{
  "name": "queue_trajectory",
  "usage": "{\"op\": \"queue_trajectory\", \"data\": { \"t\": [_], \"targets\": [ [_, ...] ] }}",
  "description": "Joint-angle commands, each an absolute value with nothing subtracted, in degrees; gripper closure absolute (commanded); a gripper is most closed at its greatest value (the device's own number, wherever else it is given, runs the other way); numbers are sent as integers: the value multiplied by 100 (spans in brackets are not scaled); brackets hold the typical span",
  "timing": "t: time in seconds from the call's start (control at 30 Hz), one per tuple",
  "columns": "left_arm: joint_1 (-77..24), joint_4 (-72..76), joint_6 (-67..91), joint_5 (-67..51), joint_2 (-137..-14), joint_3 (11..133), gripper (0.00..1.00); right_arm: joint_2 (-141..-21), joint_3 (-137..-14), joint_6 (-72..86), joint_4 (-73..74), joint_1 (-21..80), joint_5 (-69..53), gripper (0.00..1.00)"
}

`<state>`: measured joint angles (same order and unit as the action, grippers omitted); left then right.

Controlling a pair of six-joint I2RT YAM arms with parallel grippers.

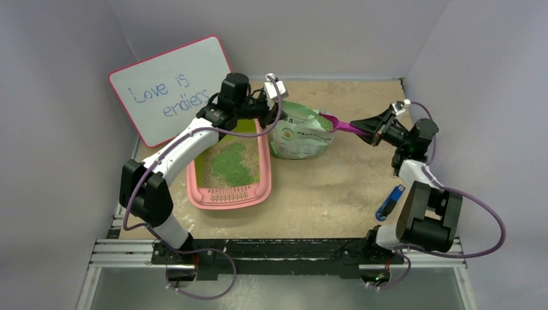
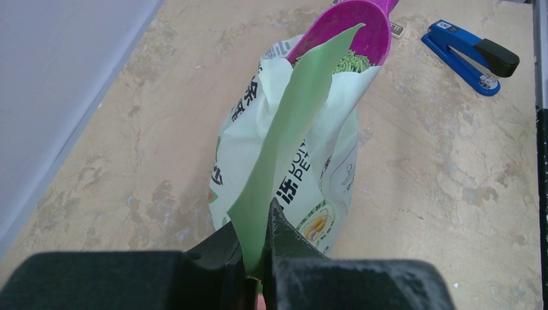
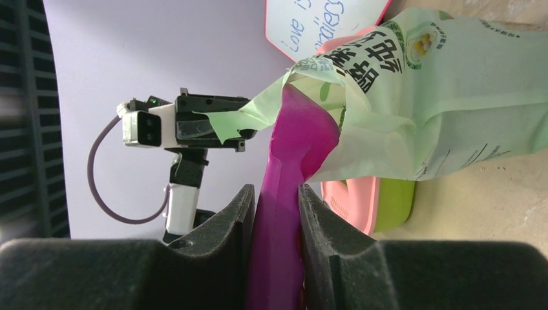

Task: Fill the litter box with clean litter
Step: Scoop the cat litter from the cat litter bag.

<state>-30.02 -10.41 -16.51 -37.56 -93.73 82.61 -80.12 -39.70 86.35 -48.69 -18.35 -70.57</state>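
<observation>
And the left gripper is pinched tight on the green flap of the litter bag, holding it open. The right gripper is clamped on the magenta scoop, whose bowl sits in the bag mouth with clean litter in it. Beside the bag, the litter box rests on the bench, green granules across its floor.

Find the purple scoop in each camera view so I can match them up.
Top external: scoop right of centre, between the bag and the right tool.
Left wrist: top centre, bowl inside the bag's mouth.
Right wrist: bottom centre, handle clamped in the right tool, running up into the bag.
Shared landmark: the pale green bag.
</observation>
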Motion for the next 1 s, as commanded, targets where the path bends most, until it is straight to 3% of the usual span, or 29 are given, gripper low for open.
{"op": "queue_trajectory", "data": {
  "t": [0.0, 0.13, 0.4, 0.97],
  "targets": [
    [-2999, -508, -1705, -3769, -9176, 8358, 100, -7655, -4005, 8798, -5098, -1934, -7159, 100],
    [-3001, -527, -1712, -3770, -9150, 8346, 100, -7488, -4089, 8666, -4760, -2017, -7209, 100],
    [-3005, -527, -1723, -3754, -9114, 8324, 100, -7121, -4652, 6842, -1892, -2379, -7185, 100],
    [-3006, -534, -1738, -3773, -9149, 8340, 100, -6835, -4673, 6768, -1559, -2557, -6955, 100]
  ]
}}
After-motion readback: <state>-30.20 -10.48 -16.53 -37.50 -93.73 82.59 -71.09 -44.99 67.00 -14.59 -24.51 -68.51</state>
